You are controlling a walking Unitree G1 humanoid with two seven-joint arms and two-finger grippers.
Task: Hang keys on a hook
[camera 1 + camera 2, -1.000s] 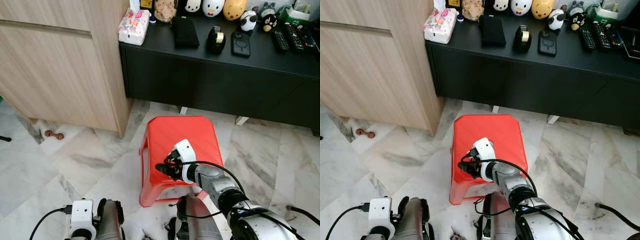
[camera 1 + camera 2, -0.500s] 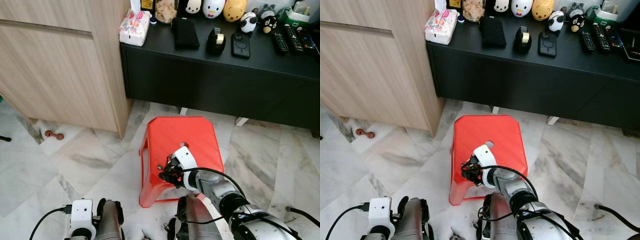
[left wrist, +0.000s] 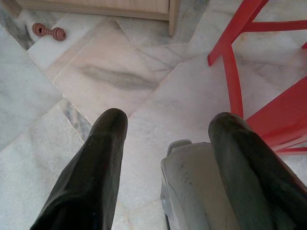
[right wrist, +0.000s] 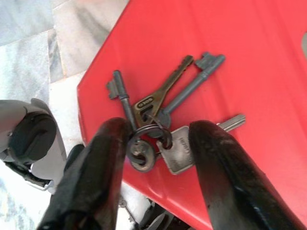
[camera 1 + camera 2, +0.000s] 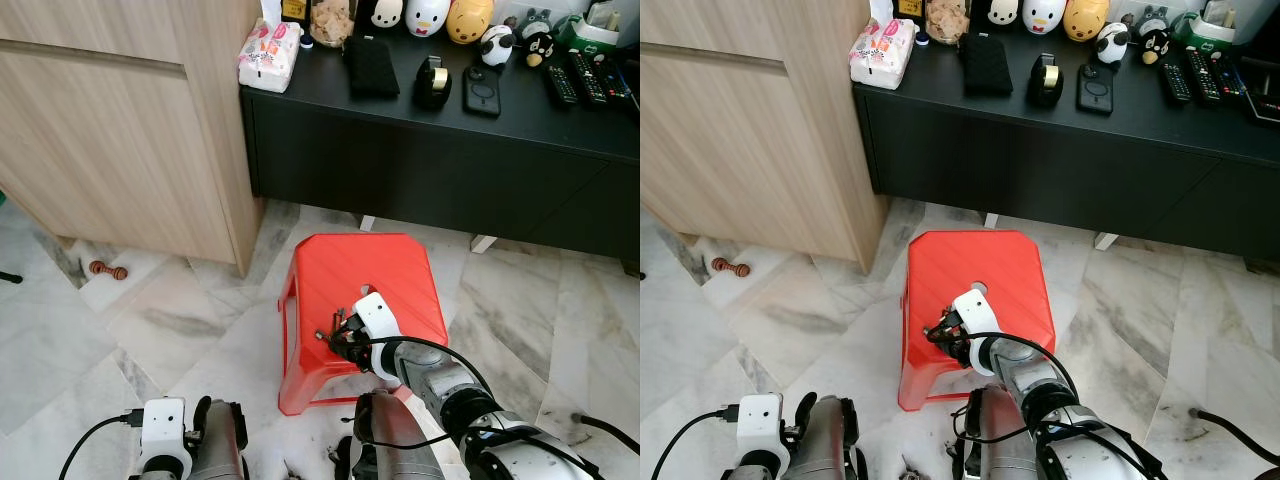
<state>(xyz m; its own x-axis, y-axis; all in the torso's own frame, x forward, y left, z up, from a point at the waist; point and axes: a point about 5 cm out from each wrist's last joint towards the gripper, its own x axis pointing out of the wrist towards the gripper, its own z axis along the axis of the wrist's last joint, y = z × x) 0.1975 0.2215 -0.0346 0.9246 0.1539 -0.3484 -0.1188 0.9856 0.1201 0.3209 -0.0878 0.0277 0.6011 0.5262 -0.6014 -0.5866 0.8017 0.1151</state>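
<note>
A: Where is the bunch of metal keys on its dark ring (image 4: 158, 120)?

B: It lies on the seat of the red plastic stool (image 5: 345, 268), near the front left corner, by the edge. The keys fan out flat from the ring across the red surface.

A: And the right gripper (image 4: 156, 139)?

B: It sits low over that corner with its two black fingers (image 4: 103, 163) spread, one on each side of the ring. The ring is just beside one finger; whether it touches, I cannot tell. The fingers are not clamped on anything.

A: The left gripper (image 3: 165, 143)?

B: It hangs near the grey-veined marble floor (image 5: 120, 330), fingers apart, holding nothing, beside a red leg of the stool.

A: Any containers about?

B: A clear jar of brownish snacks (image 5: 330, 20) stands on the black low cabinet (image 5: 450, 150), beside a pink-and-white tissue packet (image 5: 268, 52). What else the jar holds is too small to read. A light wooden cupboard (image 5: 110, 120) stands to the left, and a small brown wooden toy (image 5: 108, 269) lies on the floor near it.
</note>
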